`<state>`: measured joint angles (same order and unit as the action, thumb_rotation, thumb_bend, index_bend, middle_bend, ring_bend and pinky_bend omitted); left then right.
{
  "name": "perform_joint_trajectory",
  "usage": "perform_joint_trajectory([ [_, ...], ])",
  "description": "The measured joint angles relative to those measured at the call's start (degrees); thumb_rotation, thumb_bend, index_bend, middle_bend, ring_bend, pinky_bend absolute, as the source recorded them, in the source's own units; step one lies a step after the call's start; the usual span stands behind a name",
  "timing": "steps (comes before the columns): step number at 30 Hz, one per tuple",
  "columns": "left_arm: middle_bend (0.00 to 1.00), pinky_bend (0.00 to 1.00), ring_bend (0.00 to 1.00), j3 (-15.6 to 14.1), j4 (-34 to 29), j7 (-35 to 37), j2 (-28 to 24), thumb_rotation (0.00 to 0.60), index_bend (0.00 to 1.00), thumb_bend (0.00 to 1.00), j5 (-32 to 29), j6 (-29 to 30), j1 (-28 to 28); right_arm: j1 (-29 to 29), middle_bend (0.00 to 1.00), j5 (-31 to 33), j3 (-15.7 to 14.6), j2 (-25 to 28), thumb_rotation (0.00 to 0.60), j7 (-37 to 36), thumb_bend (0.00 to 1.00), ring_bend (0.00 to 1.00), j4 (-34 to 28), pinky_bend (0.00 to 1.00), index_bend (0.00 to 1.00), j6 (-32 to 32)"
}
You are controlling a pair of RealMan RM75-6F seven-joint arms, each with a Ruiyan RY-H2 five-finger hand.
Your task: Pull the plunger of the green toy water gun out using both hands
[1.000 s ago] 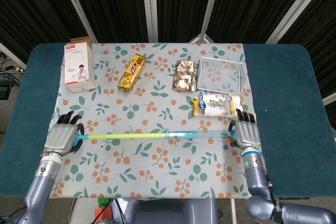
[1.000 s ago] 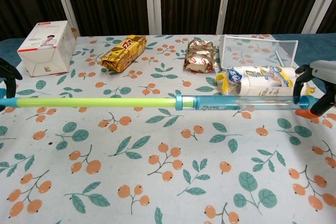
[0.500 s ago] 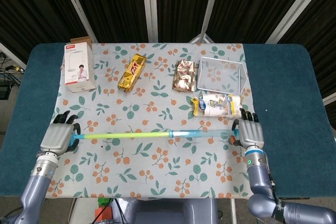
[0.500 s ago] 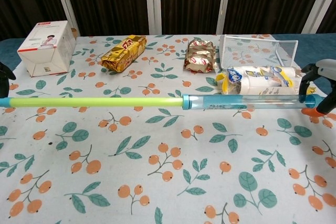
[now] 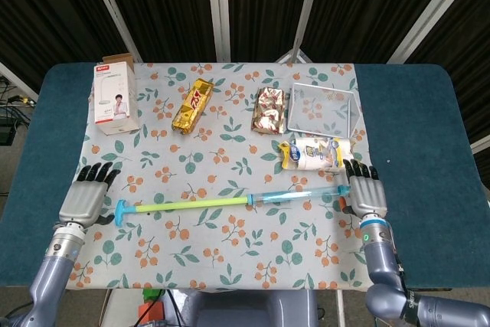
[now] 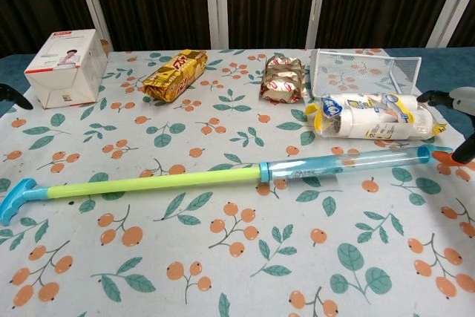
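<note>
The green toy water gun (image 5: 230, 202) now rests with only its handle end on the floral cloth (image 5: 230, 250) near the front edge of the bench (image 5: 429, 143), slightly slanted. A second ago it was held taut in the air between both hands; the handle end has since been let go and has dropped to the cloth. Its yellow-green plunger (image 6: 148, 182) is drawn far out of the clear blue barrel (image 6: 349, 163), the blue T-handle (image 6: 12, 200) toward the front left corner and the blue nozzle (image 6: 443, 157) toward the right edge. That suggests the pull is done and the release finishes the task.

The left hand (image 5: 86, 200) hovers just left of the handle, apart from it, fingers spread and holding nothing. The right hand (image 5: 365, 194) sits at the nozzle end, fingers extended and empty; whether it touches the nozzle cannot be told.
</note>
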<state>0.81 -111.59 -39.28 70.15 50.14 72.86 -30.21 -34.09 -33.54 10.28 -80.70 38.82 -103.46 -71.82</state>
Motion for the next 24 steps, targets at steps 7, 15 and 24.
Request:
perform_joint_trajectory([
  [7, 0.01, 0.05, 0.00, 0.03, -0.27, 1.47, -0.44, 0.600, 0.08, 0.20, 0.72, -0.15, 0.58, 0.33, 0.00, -0.75, -0.29, 1.02, 0.600, -0.83, 0.45, 0.00, -0.64, 0.00, 0.00, 0.02],
  [15, 0.00, 0.01, 0.00, -0.97, -1.51, 8.22, -3.11, 0.600, 0.06, 0.09, 4.59, 0.45, 3.54, 2.79, 0.00, -7.12, -2.09, 4.76, 0.600, -5.58, 0.42, 0.00, -3.72, 0.00, 0.00, 0.46],
  [24, 0.00, 0.01, 0.00, -5.81, -1.53, 23.58, -9.41, 0.600, 0.00, 0.06, 21.18, 5.86, 12.07, 11.54, 0.00, -28.27, -8.76, 15.28, 0.600, -20.07, 0.42, 0.00, -8.41, 0.00, 0.00, -1.47],
])
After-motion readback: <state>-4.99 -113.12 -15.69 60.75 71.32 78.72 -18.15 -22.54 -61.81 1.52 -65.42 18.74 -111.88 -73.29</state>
